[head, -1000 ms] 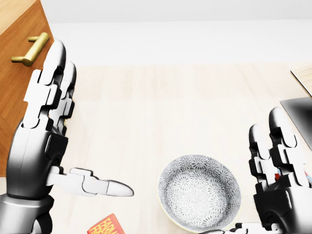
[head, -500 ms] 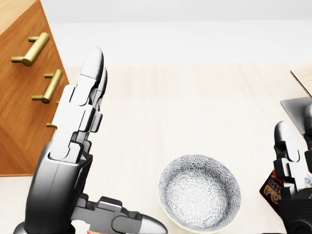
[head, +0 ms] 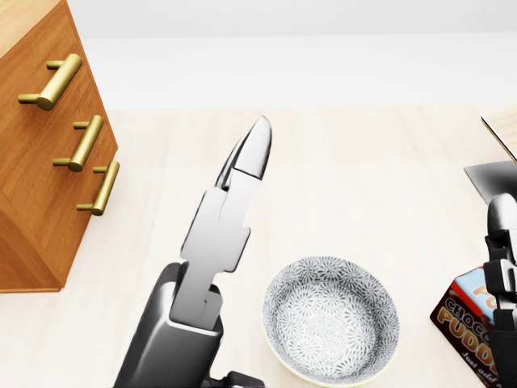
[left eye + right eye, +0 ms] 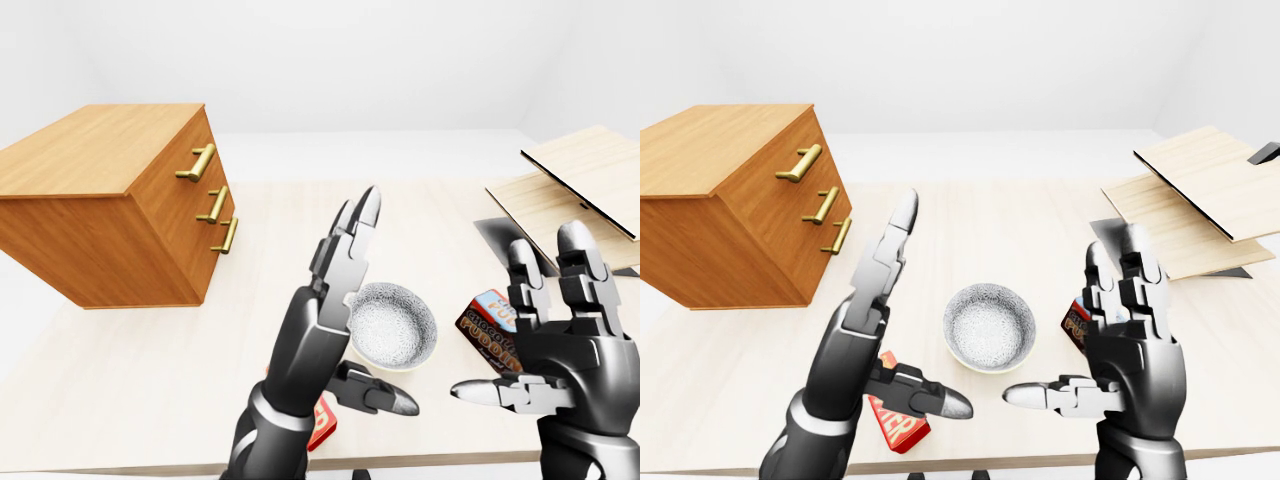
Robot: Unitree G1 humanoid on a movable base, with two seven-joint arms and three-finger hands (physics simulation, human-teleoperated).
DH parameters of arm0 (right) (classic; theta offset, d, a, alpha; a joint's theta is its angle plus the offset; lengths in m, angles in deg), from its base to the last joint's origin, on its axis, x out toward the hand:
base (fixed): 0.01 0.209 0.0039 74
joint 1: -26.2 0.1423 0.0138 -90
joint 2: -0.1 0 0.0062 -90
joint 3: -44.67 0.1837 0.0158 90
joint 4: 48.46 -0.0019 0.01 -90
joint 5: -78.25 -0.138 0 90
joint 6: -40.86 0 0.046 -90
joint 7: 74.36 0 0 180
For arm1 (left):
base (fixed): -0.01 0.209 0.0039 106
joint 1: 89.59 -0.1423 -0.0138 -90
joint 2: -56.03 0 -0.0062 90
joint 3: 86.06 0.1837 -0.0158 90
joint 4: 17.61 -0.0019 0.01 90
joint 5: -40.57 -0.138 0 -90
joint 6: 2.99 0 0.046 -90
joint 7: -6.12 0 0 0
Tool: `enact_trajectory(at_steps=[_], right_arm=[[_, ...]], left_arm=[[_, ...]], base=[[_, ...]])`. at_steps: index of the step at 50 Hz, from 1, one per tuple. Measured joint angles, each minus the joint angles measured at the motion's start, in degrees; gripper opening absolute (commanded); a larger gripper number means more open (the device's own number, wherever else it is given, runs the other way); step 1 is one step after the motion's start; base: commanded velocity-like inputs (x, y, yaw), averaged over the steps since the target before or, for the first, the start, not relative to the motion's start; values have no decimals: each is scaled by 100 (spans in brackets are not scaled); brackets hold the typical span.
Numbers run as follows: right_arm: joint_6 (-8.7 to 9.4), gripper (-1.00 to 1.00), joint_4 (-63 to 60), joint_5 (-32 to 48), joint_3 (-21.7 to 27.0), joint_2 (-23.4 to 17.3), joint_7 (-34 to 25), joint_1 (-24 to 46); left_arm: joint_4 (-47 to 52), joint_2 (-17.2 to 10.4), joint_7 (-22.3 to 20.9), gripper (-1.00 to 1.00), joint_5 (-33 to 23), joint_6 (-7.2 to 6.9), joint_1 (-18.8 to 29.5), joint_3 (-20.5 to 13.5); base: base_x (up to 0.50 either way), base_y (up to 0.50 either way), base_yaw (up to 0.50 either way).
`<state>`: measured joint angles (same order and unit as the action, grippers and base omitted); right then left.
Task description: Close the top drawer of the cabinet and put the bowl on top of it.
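Right-eye view, left hand (image 4: 868, 310) and right hand (image 4: 1130, 335) both spread wide, flanking bowl (image 4: 989, 327), cabinet (image 4: 735, 205) drawers flush

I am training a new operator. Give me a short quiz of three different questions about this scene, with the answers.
1. True or false: the left hand holds the bowl.
2. Where does the bowl rest? A) on the cabinet B) on the table C) in a drawer
3. Fill in: the cabinet has ___ brass handles.

Key: 1 false, both hands are open beside the bowl, the right hand too. 2 B. 3 three.
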<state>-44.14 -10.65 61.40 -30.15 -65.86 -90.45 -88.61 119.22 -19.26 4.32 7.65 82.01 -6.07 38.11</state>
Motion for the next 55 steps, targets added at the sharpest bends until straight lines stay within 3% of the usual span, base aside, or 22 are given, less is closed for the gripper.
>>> enact_trajectory(at_steps=[23, 41, 55], right_arm=[[0, 100, -299, -526, 602, 228, -147, 5], [0, 100, -508, -1045, 1325, 523, -402, -7], [0, 100, -554, -1228, 1651, 683, -555, 0]], left_arm=[[-348, 49, 414, 100, -1286, 0, -196, 1056], [-1191, 288, 1281, 100, -2650, 0, -264, 1544], [-1880, 381, 1652, 100, -3592, 0, -383, 1795]], base=[[0, 0, 0], [0, 0, 0], [0, 0, 0]])
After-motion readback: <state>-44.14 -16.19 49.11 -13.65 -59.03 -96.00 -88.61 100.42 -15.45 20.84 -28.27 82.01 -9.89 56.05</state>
